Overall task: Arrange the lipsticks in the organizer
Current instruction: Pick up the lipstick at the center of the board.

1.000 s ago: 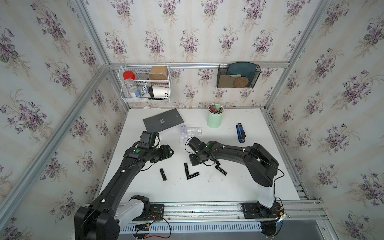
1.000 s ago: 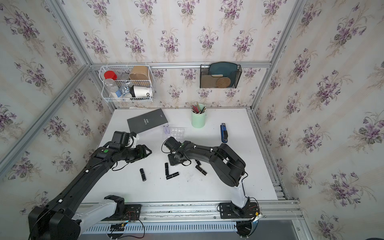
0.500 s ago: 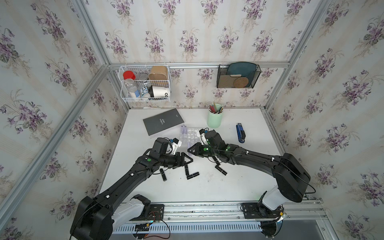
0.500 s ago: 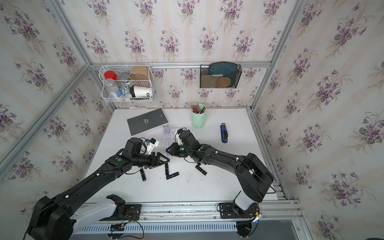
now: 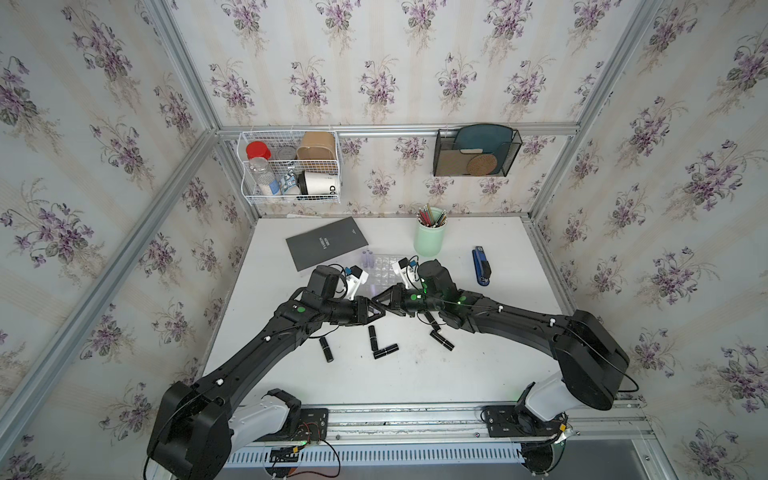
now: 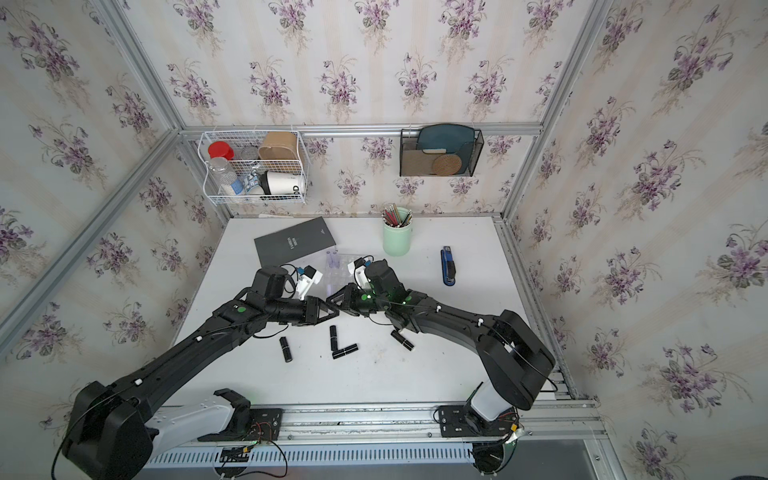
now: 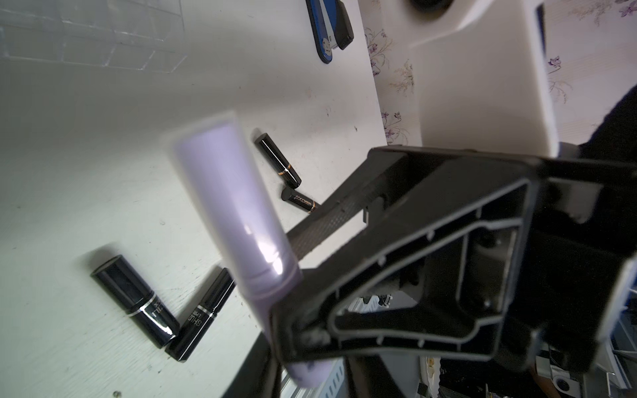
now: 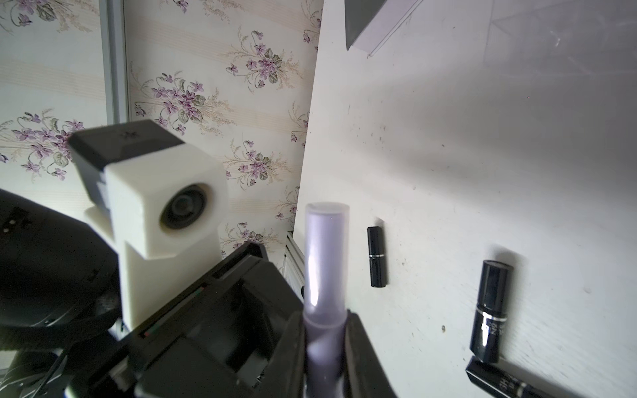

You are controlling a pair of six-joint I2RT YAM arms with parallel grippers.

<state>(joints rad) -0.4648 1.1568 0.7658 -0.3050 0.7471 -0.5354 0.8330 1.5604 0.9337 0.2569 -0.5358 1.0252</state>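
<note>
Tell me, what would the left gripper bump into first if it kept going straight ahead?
Most likely the right gripper, which faces the left gripper tip to tip and pinches a lilac lipstick. They look almost touching, though depth is hard to judge from above.

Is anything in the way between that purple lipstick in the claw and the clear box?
Nothing visible. The right gripper holds the lipstick in the air, just in front of the organizer; the left gripper is beside it, not between.

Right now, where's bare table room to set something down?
Bare: the strip between the black lipsticks and the rail; the corner behind the stapler. Crowded: the middle, where left gripper meets right gripper, holding a lilac lipstick, beside the organizer.
</note>
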